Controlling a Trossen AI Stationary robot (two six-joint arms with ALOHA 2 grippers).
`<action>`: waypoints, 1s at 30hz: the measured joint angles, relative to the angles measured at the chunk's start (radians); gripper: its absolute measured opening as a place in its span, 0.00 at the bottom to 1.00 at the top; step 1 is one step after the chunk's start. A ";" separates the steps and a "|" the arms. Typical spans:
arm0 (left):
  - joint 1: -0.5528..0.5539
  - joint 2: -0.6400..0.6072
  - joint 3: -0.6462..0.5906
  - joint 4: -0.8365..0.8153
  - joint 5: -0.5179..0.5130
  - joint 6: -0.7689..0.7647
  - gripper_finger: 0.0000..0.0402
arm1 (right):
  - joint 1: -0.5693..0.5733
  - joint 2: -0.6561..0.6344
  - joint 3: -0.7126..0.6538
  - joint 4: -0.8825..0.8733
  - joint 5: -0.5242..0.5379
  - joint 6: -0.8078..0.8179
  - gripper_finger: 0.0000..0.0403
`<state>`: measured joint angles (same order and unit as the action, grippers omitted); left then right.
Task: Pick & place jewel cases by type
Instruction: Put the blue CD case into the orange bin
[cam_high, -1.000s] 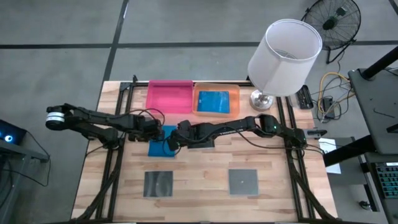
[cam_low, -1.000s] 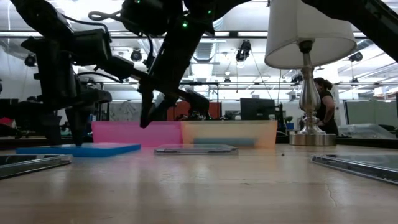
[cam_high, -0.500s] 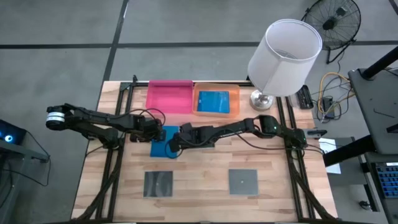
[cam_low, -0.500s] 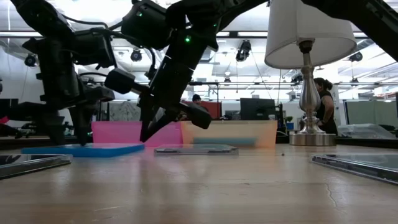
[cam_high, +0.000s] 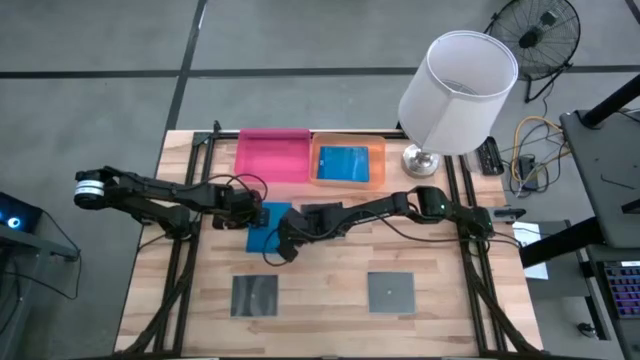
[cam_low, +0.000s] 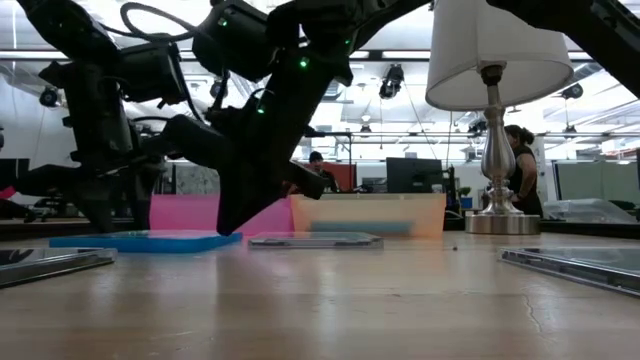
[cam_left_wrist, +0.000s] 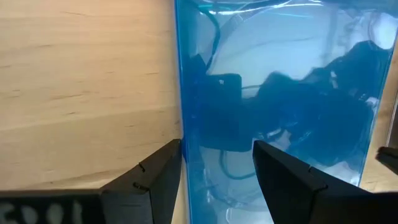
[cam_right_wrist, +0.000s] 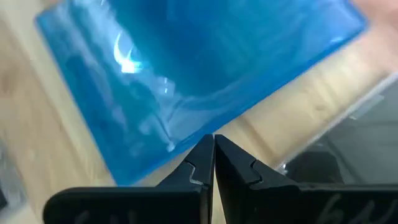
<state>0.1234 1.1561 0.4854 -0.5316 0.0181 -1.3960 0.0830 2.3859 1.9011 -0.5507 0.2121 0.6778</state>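
A bright blue jewel case (cam_high: 266, 226) lies flat on the table between both grippers. My left gripper (cam_high: 250, 214) is open at its left end. In the left wrist view (cam_left_wrist: 217, 147), one finger stands just outside the case's edge and the other over its top (cam_left_wrist: 280, 93). My right gripper (cam_high: 283, 248) is shut, with its tips down at the case's near right edge (cam_right_wrist: 186, 62). A second blue case (cam_high: 346, 163) lies in the orange tray. Two dark cases (cam_high: 255, 295) (cam_high: 391, 292) lie near the front. A third (cam_low: 315, 239) lies under my right arm. My left gripper reaches down at the blue case's left edge (cam_left_wrist: 181, 124); whether its fingers touch the case, I cannot tell. My right gripper's shut fingertips (cam_right_wrist: 205, 149) meet the blue case's near right edge (cam_right_wrist: 186, 134), slanting down from the table's right. The case lies flat on the table (cam_low: 140, 240).
The pink tray (cam_high: 272, 155) and the orange tray (cam_high: 375, 150) sit side by side at the far edge. A lamp with a white shade (cam_high: 455, 90) stands at the far right corner. Bare wood lies between the two front cases (cam_high: 320, 295).
My right gripper has moved toward the near edge and down until its tips reached the table at the blue case's near right edge. The blue case has slid a little toward the table's right, staying flat.
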 joint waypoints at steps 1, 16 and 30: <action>0.000 0.000 0.000 0.000 0.002 0.000 0.45 | -0.001 0.000 0.000 0.000 -0.013 -0.038 0.02; 0.000 0.000 0.000 0.000 0.013 0.011 0.45 | -0.005 0.000 0.003 -0.066 -0.064 -0.343 0.02; 0.000 0.032 0.005 -0.071 0.006 0.037 0.45 | -0.014 0.002 0.000 -0.021 -0.116 -0.402 0.02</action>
<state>0.1234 1.1880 0.4900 -0.6025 0.0246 -1.3586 0.0689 2.3875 1.9015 -0.5716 0.0957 0.2759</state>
